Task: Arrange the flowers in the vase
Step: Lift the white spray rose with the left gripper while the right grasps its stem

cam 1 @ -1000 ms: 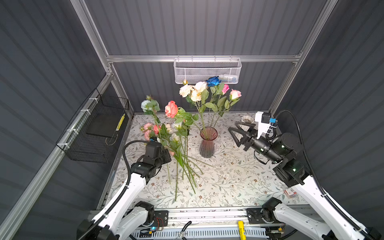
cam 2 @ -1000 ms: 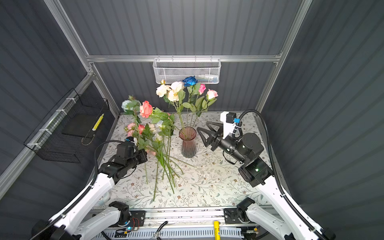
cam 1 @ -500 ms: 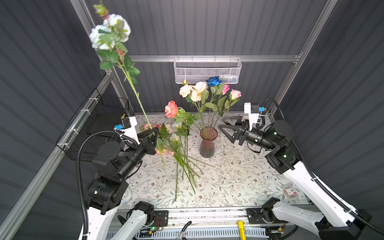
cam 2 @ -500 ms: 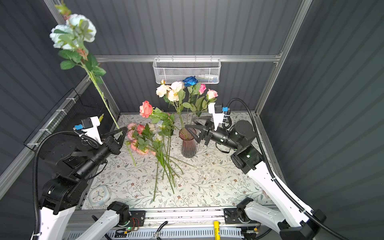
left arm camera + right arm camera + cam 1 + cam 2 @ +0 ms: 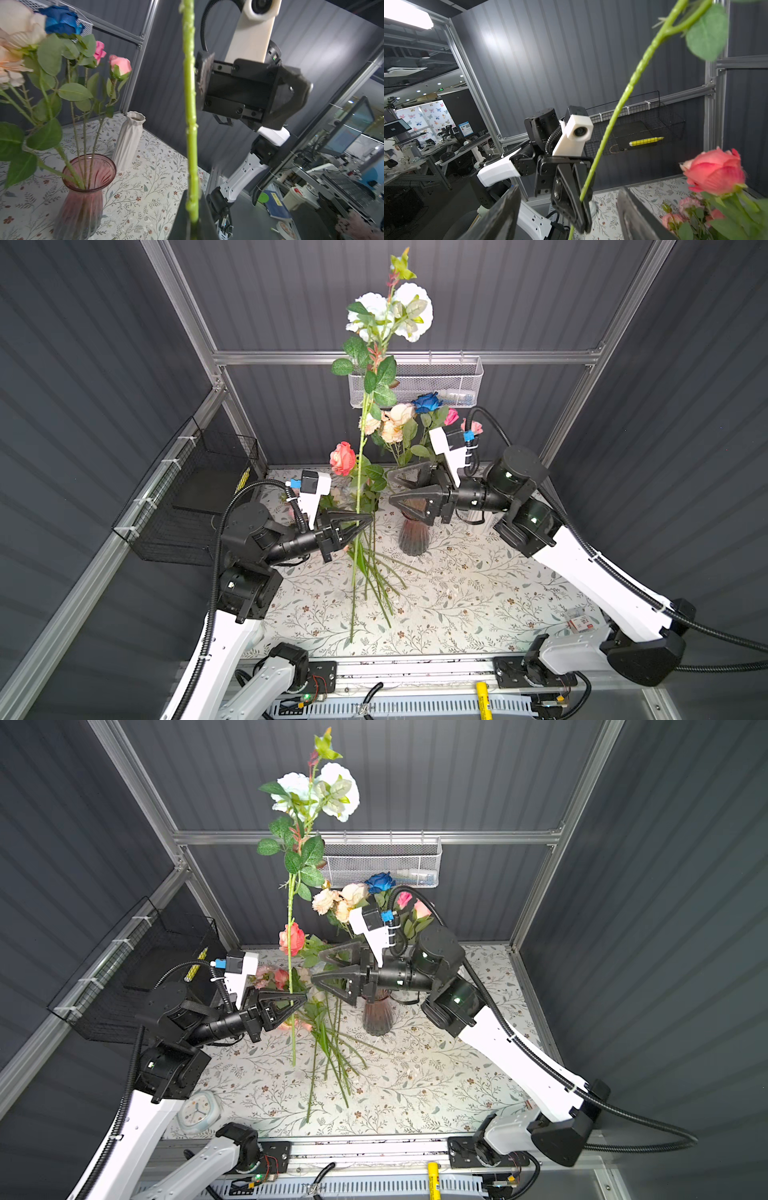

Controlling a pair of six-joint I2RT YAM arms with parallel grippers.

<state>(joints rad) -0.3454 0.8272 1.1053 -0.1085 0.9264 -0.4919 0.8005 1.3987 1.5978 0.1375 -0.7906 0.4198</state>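
The left claw [image 5: 368,519] [image 5: 303,999] is clenched on the lower part of a long white-headed rose stem [image 5: 360,435] [image 5: 289,915]. It holds the stem nearly upright, so the two white blooms stand high above everything else and the cut end hangs below the fingers, over the table. In the left wrist view the green stem [image 5: 190,104] runs straight up out of the pinched tips.

The right claw [image 5: 391,489] [image 5: 316,968] faces it from the other side with its jaws spread wide and nothing between them. Its tips are just beside the stem, though I cannot tell whether a pad touches it. From the right wrist camera the stem [image 5: 612,120] slants across the gap ahead of the two open fingers.

Just below the right claw stands the pink glass vase [image 5: 411,537] [image 5: 376,1017] [image 5: 83,197], already holding cream, pink and dark blue roses [image 5: 403,418]. Near it stands a white ribbed vase [image 5: 128,139].

Between the arms, the remaining flowers [image 5: 370,568] [image 5: 332,1052] lie heaped on the floral tablecloth [image 5: 457,605], with a coral rose [image 5: 343,458] [image 5: 714,172] rising above the heap.
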